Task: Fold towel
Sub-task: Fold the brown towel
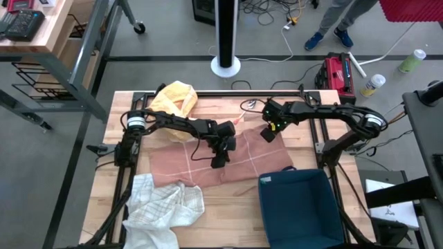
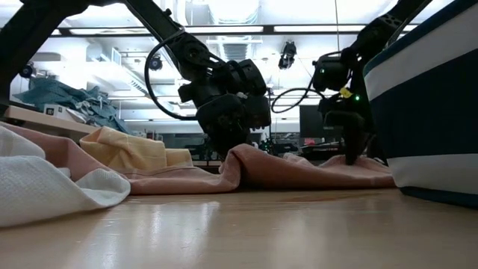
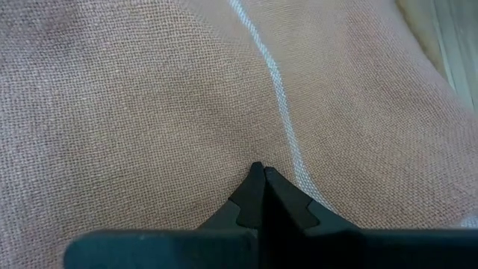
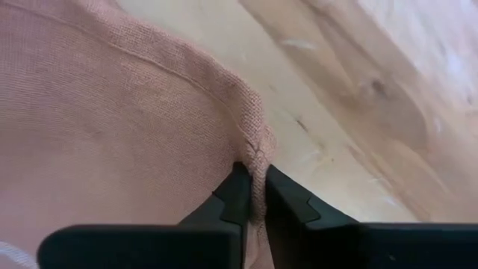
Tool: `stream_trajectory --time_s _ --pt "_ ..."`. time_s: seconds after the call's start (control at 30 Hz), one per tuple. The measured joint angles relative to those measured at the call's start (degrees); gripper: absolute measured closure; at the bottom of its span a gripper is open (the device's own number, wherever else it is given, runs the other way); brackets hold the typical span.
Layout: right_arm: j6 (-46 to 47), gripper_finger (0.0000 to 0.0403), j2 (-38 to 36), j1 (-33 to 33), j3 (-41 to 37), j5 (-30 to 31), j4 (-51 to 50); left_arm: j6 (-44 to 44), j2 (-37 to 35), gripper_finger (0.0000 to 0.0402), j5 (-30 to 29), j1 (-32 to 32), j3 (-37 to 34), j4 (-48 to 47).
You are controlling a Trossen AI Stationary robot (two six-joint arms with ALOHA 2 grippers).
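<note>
A pink towel (image 1: 208, 162) lies spread across the middle of a pale wooden surface (image 1: 228, 214), the landmark for all around it. On the surface's near edge, a white waffle-weave cloth (image 1: 163, 207) sits crumpled just beside the towel's near left corner, and a dark blue bin (image 1: 301, 207) stands at its near right corner, cut off by the picture's lower border in the high view.

On the towel's middle, the left gripper (image 1: 218, 160) presses down with its fingers (image 3: 250, 196) fully together, tips against the weave next to a pale stripe; a ridge of cloth rises beside it in the low view. Whether any cloth is caught between them cannot be made out.

At the towel's far right corner, the right gripper (image 1: 268, 133) has its fingers (image 4: 235, 196) nearly closed on the hemmed edge, a thin fold of pink cloth pinched between them over bare wood.

Beyond the towel's far left corner lies a bunched yellow cloth (image 1: 176, 100).

Past the surface, a grey floor carries cables, a white pedestal base (image 1: 225, 67) and a red box (image 1: 337, 71). A person's legs (image 1: 332, 28) in blue shoes stand at the far edge, the rest cut off.
</note>
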Motion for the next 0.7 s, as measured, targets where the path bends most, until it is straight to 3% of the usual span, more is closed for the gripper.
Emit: stream_trajectory --time_s 0.37,0.7 --pt "2.0 0.0360 0.4 0.0 0.2 1.4 1.0 -0.6 0.0 0.0401 0.2 0.0 0.0 0.1" --pt "2.0 0.0299 0.4 0.0 0.2 2.0 1.2 -0.5 0.0 0.0401 0.3 -0.1 0.0 0.3"
